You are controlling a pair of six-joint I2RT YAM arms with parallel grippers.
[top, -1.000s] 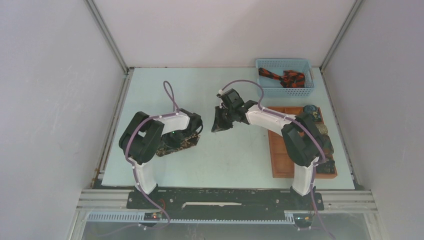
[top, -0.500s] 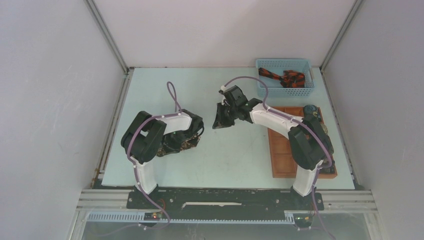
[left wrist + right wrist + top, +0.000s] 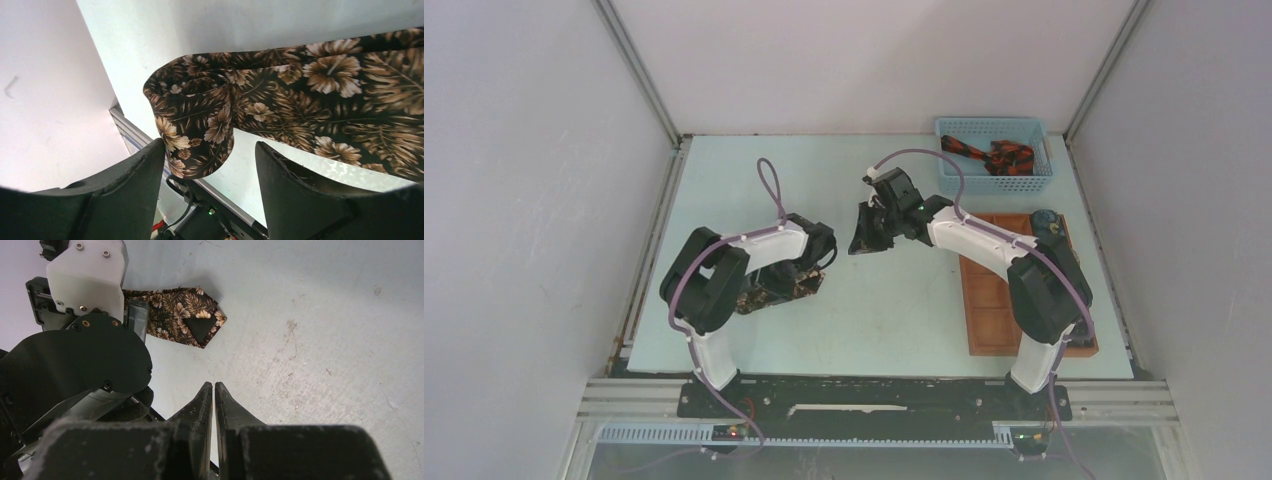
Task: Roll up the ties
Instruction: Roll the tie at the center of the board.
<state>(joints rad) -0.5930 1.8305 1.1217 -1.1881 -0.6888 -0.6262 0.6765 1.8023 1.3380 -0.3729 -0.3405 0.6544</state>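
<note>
We see the left tool (image 3: 209, 150) open at the rolled end of the brown floral tie (image 3: 300, 100) on the surface (image 3: 325, 340), the right tool (image 3: 214, 387) pinched shut, empty.

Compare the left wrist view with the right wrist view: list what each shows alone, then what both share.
Left wrist only: the rolled end of the brown floral tie, between the fingers of the open left gripper. Right wrist only: the tie's pointed tip lying flat, the left arm, and the shut right gripper. Both: the same tie on the pale table.
</note>
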